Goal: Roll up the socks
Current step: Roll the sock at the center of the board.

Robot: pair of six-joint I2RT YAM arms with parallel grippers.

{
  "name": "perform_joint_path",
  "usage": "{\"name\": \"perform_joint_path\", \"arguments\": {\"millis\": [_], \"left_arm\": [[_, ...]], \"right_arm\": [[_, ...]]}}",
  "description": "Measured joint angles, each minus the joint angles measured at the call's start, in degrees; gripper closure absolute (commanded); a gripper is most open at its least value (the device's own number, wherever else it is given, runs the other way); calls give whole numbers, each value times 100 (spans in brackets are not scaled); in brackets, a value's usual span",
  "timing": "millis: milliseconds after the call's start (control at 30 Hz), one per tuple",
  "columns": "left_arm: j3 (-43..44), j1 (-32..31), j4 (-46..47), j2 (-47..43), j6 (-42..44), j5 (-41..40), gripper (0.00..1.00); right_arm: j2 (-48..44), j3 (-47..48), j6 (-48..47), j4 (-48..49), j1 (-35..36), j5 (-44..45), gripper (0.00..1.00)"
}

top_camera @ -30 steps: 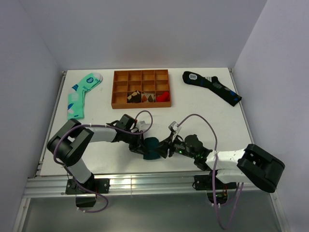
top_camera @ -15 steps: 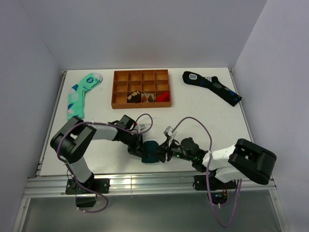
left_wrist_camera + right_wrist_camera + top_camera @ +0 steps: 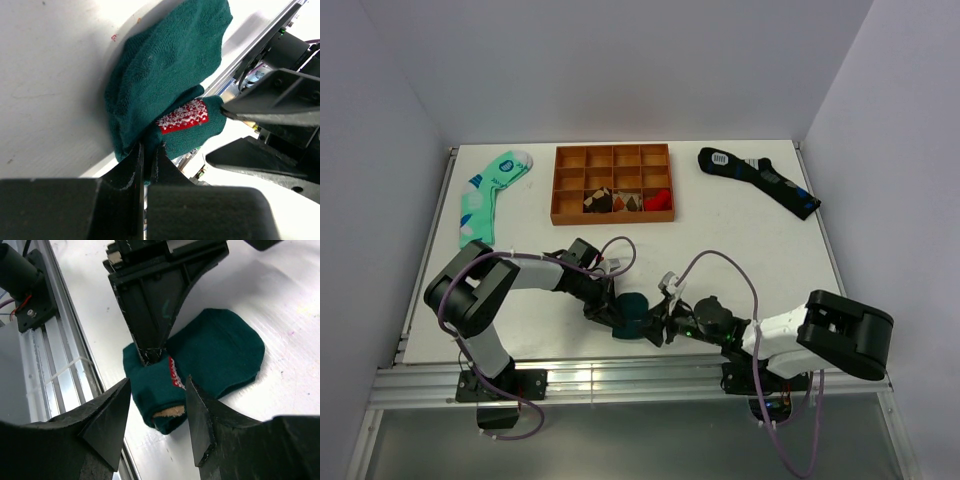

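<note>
Socks (image 3: 633, 312) bundled at the near edge

They lie part-rolled just beside the table (image 3: 750, 240) rim. Left gripper (image 3: 147, 150) pinches a fold tight; right gripper (image 3: 157, 385) gapes astride the rolled end, probably not touching. Best to hold the pinch and roll inward, where open room lies.

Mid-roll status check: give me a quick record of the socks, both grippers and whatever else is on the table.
socks: dark teal bundle, partly folded over, near the front edge of the table, red patch showing
left gripper: shut, pinching a fold of the socks
right gripper: open, fingers on either side of the folded end; contact cannot be told
roll: not finished, the wide part lies flat
other items: mint-green sock back left; orange tray back centre; black sock back right
</note>
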Motion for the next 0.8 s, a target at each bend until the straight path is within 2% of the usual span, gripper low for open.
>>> {"name": "perform_joint_path", "arguments": {"millis": [400,800], "left_arm": [[0,0,-20,0,2,2,100],[0,11,-61,0,2,11,100]], "right_arm": [[-81,81,-74,-249,393,400,46],[691,142,-94,219,538,573,48]]}}
